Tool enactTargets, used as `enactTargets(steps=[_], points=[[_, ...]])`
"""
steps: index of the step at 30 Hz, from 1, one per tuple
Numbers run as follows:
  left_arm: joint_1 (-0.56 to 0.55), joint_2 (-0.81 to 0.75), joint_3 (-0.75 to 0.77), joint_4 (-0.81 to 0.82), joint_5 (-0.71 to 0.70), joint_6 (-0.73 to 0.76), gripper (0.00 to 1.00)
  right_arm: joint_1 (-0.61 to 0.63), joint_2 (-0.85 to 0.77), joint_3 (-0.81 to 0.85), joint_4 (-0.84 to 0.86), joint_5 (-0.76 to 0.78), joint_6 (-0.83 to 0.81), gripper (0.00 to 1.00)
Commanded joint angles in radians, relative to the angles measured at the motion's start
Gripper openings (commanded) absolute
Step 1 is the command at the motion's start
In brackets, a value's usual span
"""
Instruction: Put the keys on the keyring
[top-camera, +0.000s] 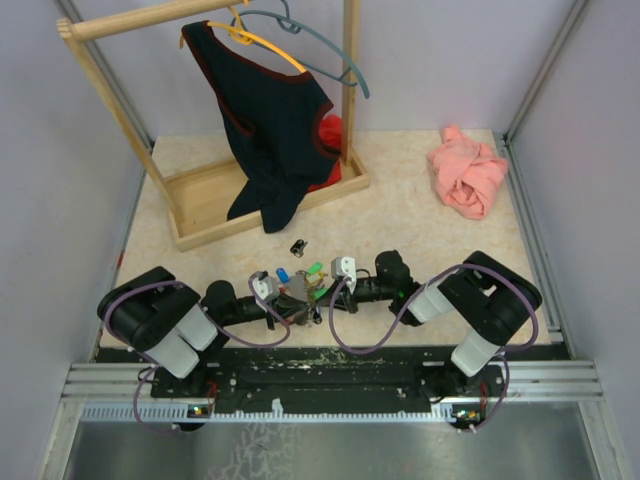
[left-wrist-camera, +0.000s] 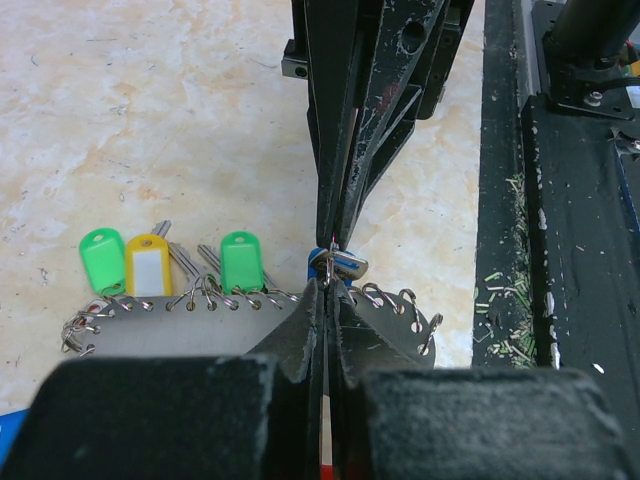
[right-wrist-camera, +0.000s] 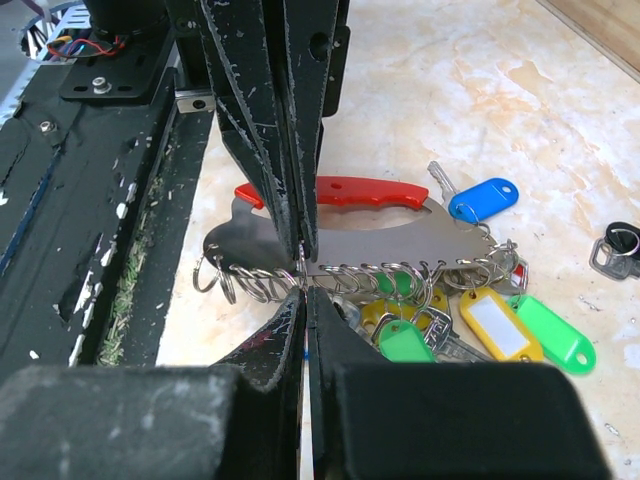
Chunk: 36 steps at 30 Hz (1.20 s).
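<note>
Pinching keyring (right-wrist-camera: 400, 240): left tool (left-wrist-camera: 325, 290), right tool (right-wrist-camera: 303, 292), both pressed together; keys (right-wrist-camera: 500, 325) attached.

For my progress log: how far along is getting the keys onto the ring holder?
Done: two green-tagged keys and a yellow-tagged key hang from wire rings on the flat silvery metal holder. In hand: left gripper and right gripper, both shut, meet at its edge beside a small blue-headed key. Left: a blue-tagged key lies beyond, seemingly unattached.
</note>
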Motion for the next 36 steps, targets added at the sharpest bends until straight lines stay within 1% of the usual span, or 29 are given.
enactTargets(steps=[1,9,17,19,24,32,36], points=[[0.003,0.008,-0.017,0.272,0.026,-0.014,0.01,0.013,0.009,0.017,0.094,-0.031,0.019,0.0],[0.003,0.006,-0.018,0.272,0.017,-0.022,0.01,0.021,0.011,0.015,0.116,-0.026,0.025,0.0],[0.004,-0.006,-0.023,0.272,-0.016,-0.051,0.01,0.035,0.013,0.031,0.078,-0.026,0.004,0.0],[0.004,-0.008,-0.024,0.272,-0.021,-0.056,0.01,0.035,0.043,0.033,0.077,-0.025,0.003,0.0],[0.004,-0.009,-0.024,0.272,-0.031,-0.074,0.01,0.038,0.049,0.037,0.073,-0.027,0.001,0.0],[0.005,-0.001,-0.02,0.272,-0.03,-0.079,0.01,0.038,0.054,0.023,0.138,-0.006,0.033,0.0],[0.005,-0.005,-0.024,0.272,-0.039,-0.076,0.01,0.036,0.038,0.017,0.133,0.024,0.043,0.0]])
